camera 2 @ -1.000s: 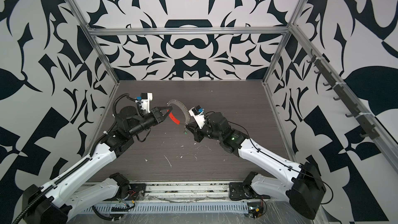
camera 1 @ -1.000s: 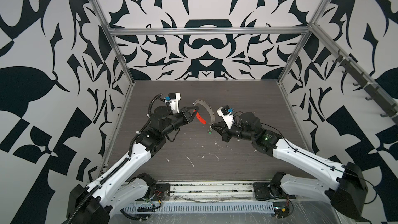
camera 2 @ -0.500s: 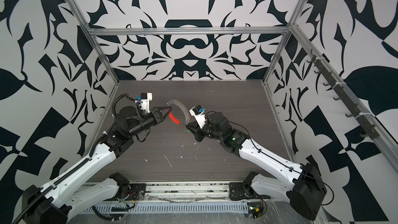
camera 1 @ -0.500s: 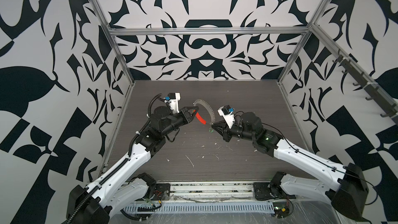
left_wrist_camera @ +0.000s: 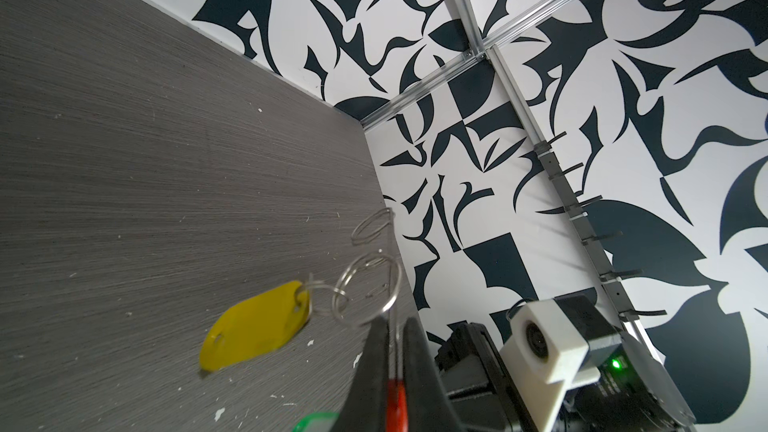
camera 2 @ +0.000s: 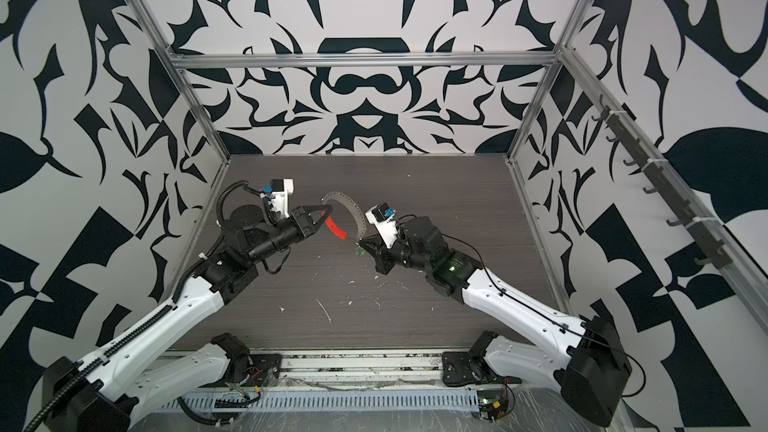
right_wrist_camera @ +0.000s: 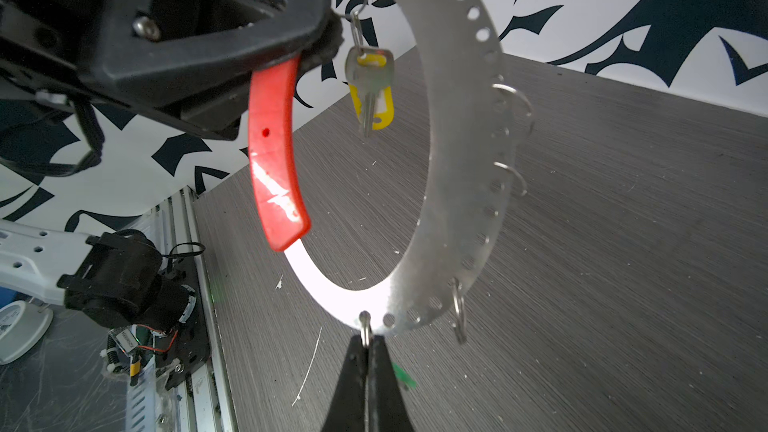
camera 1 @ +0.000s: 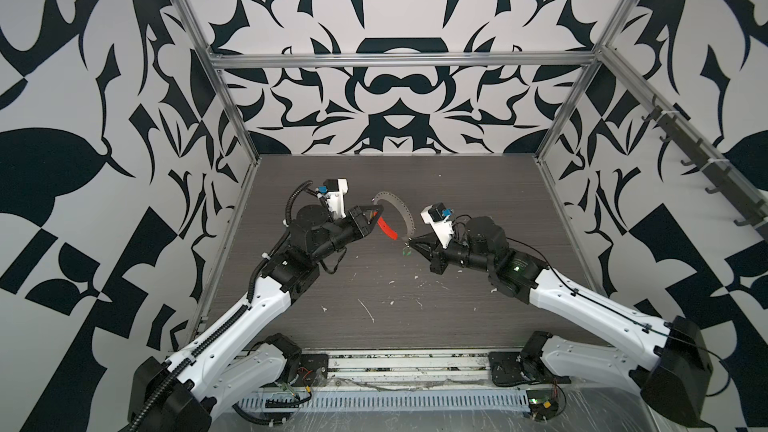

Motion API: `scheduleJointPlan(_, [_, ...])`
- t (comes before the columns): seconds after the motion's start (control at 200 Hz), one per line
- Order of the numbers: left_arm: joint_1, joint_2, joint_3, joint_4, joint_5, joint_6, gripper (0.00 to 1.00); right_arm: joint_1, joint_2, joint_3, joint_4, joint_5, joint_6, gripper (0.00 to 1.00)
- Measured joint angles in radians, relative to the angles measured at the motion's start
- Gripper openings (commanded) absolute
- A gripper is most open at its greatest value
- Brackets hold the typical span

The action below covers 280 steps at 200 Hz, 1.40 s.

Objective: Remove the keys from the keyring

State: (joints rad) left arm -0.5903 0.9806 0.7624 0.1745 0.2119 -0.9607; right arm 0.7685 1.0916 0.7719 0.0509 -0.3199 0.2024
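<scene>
The keyring (right_wrist_camera: pixel 461 160) is a flat grey hoop with a row of holes and a red sleeve (right_wrist_camera: pixel 274 168), held upright above the table in both top views (camera 1: pixel 405 218) (camera 2: pixel 353 211). My left gripper (camera 1: pixel 376 213) (left_wrist_camera: pixel 394 324) is shut on the hoop at the sleeve's upper end. A silver key with a yellow tag (right_wrist_camera: pixel 370 85) (left_wrist_camera: pixel 253 328) hangs from the hoop's top. My right gripper (right_wrist_camera: pixel 365 342) (camera 1: pixel 409 241) is shut on a small split ring (right_wrist_camera: pixel 365 328) at the hoop's lowest point. A green tag (right_wrist_camera: pixel 403 376) (left_wrist_camera: pixel 313 423) shows beside those jaws; its key is hidden.
Several bare split rings (right_wrist_camera: pixel 459 309) hang along the hoop's outer edge. White scraps (camera 1: pixel 368 311) litter the dark wood-grain table (camera 1: pixel 478 193). Patterned walls with metal frame posts (camera 1: pixel 561 118) close in three sides, and a hook rail (camera 1: pixel 706 168) runs along the right wall.
The right gripper has stayed in place and its jaws have closed tight. The left arm and the hoop have stayed put.
</scene>
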Motion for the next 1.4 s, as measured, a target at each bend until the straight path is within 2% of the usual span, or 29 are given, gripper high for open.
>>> scheduleJointPlan(0.115, [0.000, -0.004, -0.004, -0.009, -0.015, 0.000, 0.06, 0.000, -0.001, 0.024, -0.048, 0.008, 0.001, 0.00])
scheduleJointPlan(0.285, [0.001, -0.025, -0.057, -0.003, -0.040, -0.022, 0.06, 0.000, 0.002, 0.095, -0.148, 0.026, 0.008, 0.00])
scheduleJointPlan(0.56, [0.001, -0.006, -0.148, 0.032, -0.025, -0.079, 0.30, 0.000, 0.008, 0.102, -0.212, 0.053, 0.013, 0.00])
scheduleJointPlan(0.79, [0.001, -0.016, -0.150, -0.002, -0.013, -0.077, 0.70, 0.000, 0.022, 0.119, -0.220, 0.058, 0.012, 0.00])
scheduleJointPlan(0.87, [0.000, -0.043, -0.150, -0.043, -0.019, -0.042, 0.78, 0.000, 0.022, 0.130, -0.234, 0.063, 0.006, 0.00])
scheduleJointPlan(1.085, [0.000, -0.106, -0.142, -0.142, -0.049, 0.026, 0.84, 0.000, 0.022, 0.147, -0.272, 0.063, -0.012, 0.00])
scheduleJointPlan(1.24, [0.000, -0.147, -0.147, -0.128, -0.062, 0.077, 0.89, 0.000, 0.020, 0.147, -0.287, 0.048, -0.042, 0.00])
scheduleJointPlan(1.3, [0.000, -0.158, -0.148, -0.113, -0.058, 0.101, 0.86, 0.000, 0.015, 0.147, -0.288, 0.029, -0.062, 0.00])
scheduleJointPlan(1.345, [0.000, -0.158, -0.147, -0.101, -0.043, 0.127, 0.76, 0.000, 0.008, 0.148, -0.289, 0.011, -0.080, 0.00])
scheduleJointPlan(1.4, [0.000, -0.150, -0.140, -0.095, -0.014, 0.168, 0.71, 0.000, 0.001, 0.154, -0.295, -0.016, -0.105, 0.00])
